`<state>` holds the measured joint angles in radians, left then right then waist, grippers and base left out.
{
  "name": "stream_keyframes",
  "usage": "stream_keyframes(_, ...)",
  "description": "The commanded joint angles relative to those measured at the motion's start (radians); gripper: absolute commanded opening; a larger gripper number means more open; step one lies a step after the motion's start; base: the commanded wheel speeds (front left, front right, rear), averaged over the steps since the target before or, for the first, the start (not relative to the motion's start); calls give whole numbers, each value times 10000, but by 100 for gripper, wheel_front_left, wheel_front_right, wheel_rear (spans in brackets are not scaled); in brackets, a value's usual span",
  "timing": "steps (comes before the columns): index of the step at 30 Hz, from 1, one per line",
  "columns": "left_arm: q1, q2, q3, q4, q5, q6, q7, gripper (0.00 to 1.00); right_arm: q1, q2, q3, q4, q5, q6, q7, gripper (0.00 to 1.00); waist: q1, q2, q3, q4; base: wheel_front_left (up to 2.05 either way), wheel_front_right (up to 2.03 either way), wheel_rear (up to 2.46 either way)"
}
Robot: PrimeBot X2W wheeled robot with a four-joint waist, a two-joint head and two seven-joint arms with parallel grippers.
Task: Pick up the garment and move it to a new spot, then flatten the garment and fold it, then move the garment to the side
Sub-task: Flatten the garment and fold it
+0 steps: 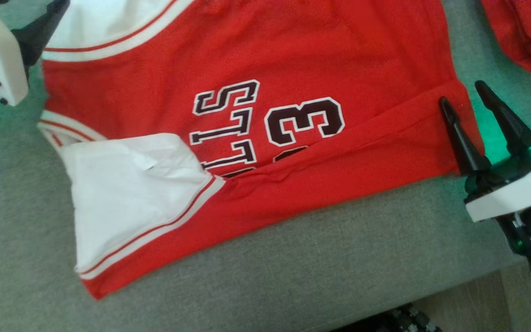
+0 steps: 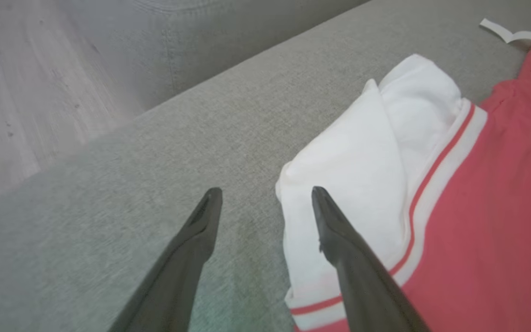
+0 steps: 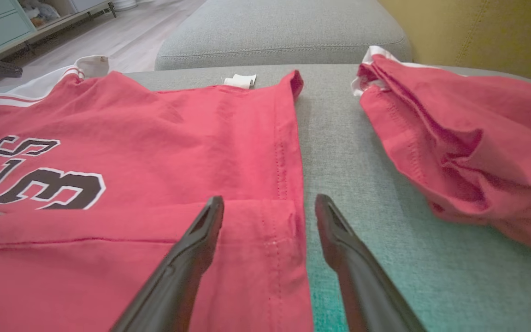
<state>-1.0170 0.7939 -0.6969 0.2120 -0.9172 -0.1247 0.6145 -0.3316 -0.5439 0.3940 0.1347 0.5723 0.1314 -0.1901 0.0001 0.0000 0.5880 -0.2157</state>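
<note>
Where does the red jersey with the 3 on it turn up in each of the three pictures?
Head view: the red jersey spreads across the top and middle, running down to the lower left.
Left wrist view: the red jersey lies at the right, its white sleeve toward the centre.
Right wrist view: the red jersey covers the left half, the printed 3 at the left.
Shared landmark: the grey cushion under it.
</note>
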Motion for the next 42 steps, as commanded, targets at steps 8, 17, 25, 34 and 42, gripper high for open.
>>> stream_keyframes(8,-849,821,-104,25,-60,-57,540,100,-403,45,562,242,173,-7,-426,100,-1,0,539,-629,0,0,0)
stream_keyframes(17,-521,808,-184,65,-1183,-58,752,0,-552,79,688,687,359,-7,-634,100,-1,0,460,-780,0,0,0)
stream_keyframes(25,-343,986,-334,-1548,-1184,-59,-1221,0,-523,16,617,850,422,-7,-696,100,-1,0,40,-431,0,0,0)
stream_keyframes(34,641,1513,-1776,-4047,142,-59,-3379,0,-225,-97,513,978,523,-7,-712,100,-1,0,-544,9,0,0,0)
stream_keyframes(42,2018,1161,-2657,-4623,1187,467,-4354,100,-88,-57,400,895,526,-7,-715,100,-1,0,-603,183,0,0,0)
